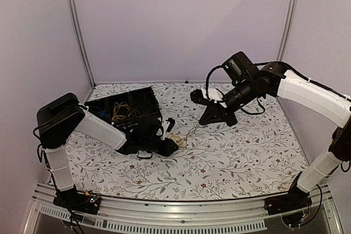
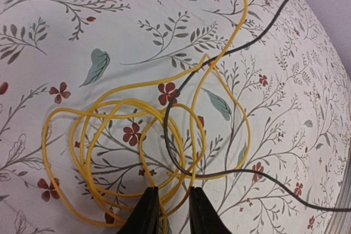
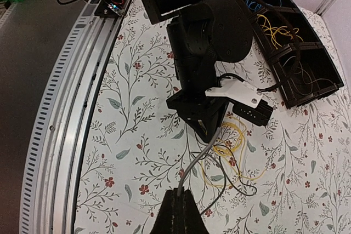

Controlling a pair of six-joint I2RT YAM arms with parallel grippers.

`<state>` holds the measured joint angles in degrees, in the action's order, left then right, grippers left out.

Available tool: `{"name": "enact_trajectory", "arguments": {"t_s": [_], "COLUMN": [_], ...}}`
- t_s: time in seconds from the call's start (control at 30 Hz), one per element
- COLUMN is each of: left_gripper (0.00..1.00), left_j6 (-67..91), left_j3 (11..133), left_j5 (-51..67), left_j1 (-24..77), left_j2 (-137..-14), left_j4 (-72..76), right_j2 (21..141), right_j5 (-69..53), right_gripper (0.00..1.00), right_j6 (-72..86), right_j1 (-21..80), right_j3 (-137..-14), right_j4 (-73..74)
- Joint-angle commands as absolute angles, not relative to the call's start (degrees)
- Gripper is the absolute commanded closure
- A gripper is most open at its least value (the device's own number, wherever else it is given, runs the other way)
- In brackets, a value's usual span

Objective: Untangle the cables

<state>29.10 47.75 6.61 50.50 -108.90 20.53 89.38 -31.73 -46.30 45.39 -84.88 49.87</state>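
Yellow cable [image 2: 137, 152] lies coiled in several loose loops on the flowered table [image 1: 247, 157], near the middle and just in front of your left arm. One grey cable [image 3: 200, 157] crosses through the coil and trails away over the tabletop; the two are tangled together. That makes two cables out on the table.

Your left gripper [image 2: 174, 215] sits at the edge of the coil. Its fingers stand a narrow gap apart with yellow strands running into that gap, and you cannot tell whether they pinch the wire. Your right gripper [image 3: 178, 209] is raised above the table to the right of the coil. Its jaws are pressed together on the grey cable, which slopes down from them to the coil.

One black crate [image 3: 323, 80] rests on the table behind your left arm, split into sections. It holds a blue wire [image 3: 258, 1] at one end, a yellow bundle [image 3: 274, 26] beside that, and thin dark wires [image 3: 307, 69] at the other end. How many cables are in the crate cannot be counted.
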Motion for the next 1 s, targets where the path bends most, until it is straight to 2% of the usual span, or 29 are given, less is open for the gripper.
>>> {"name": "enact_trajectory", "arguments": {"t_s": [0.0,0.2,0.33,0.63,0.77,0.97], "left_gripper": [0.86,0.87,0.87,0.8,0.72,0.65], "left_j6": [29.18,29.7,30.53,30.69,29.35,20.74], "left_j3": [46.99,45.82,44.88,45.65,44.93,41.28], "left_j5": [5.91,6.06,7.8,8.88,10.03,13.58], "left_j1": [49.62,48.38,47.23,46.68,46.87,48.62], "left_j2": [-109.9,-111.32,-112.89,-114.1,-110.27,-99.44], "left_j4": [21.35,22.39,24.46,24.58,25.65,31.63], "right_j2": [85.48,81.53,78.75,77.93,78.54,78.23], "right_j5": [-34.32,-35.62,-32.39,-29.7,-29.02,-28.7], "right_gripper": [1.0,1.0,1.0,1.0,1.0,1.0], "right_j6": [-46.16,-44.33,-42.81,-39.71,-39.3,-38.77], "right_j1": [45.5,42.46,40.97,39.06,39.02,38.98], "right_j3": [-91.25,-102.05,-106.47,-119.43,-116.5,-104.26], "right_j4": [54.65,53.06,51.67,51.53,50.31,46.47]}}
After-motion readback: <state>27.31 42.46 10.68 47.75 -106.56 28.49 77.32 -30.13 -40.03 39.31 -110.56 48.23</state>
